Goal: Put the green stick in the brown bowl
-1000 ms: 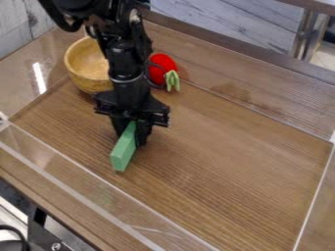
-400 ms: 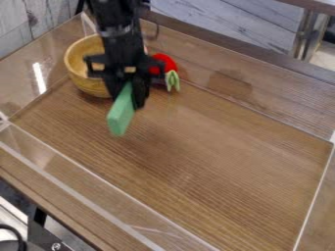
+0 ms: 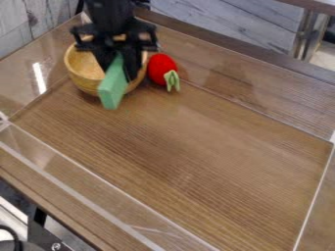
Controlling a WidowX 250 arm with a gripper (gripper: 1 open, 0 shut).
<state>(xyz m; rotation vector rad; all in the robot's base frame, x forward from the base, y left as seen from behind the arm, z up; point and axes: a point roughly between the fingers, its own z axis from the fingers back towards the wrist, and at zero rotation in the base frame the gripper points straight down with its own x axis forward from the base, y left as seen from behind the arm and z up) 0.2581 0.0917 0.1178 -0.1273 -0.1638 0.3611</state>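
The green stick (image 3: 117, 82) hangs tilted in the air, its top end pinched by my gripper (image 3: 114, 57), which is shut on it. It hangs in front of the brown bowl (image 3: 86, 71), a round light wooden bowl at the back left of the table, and its lower end overlaps the bowl's near right rim in this view. The black arm comes down from the top edge of the frame and hides part of the bowl's far rim.
A red strawberry-like toy (image 3: 161, 70) with green leaves lies just right of the bowl. The wooden tabletop (image 3: 210, 147) is ringed by a clear low wall (image 3: 78, 186). A metal frame (image 3: 309, 34) stands at the back right.
My gripper has lifted the green stick off the table and carried it up and left, from the table's middle to just in front of the brown bowl.
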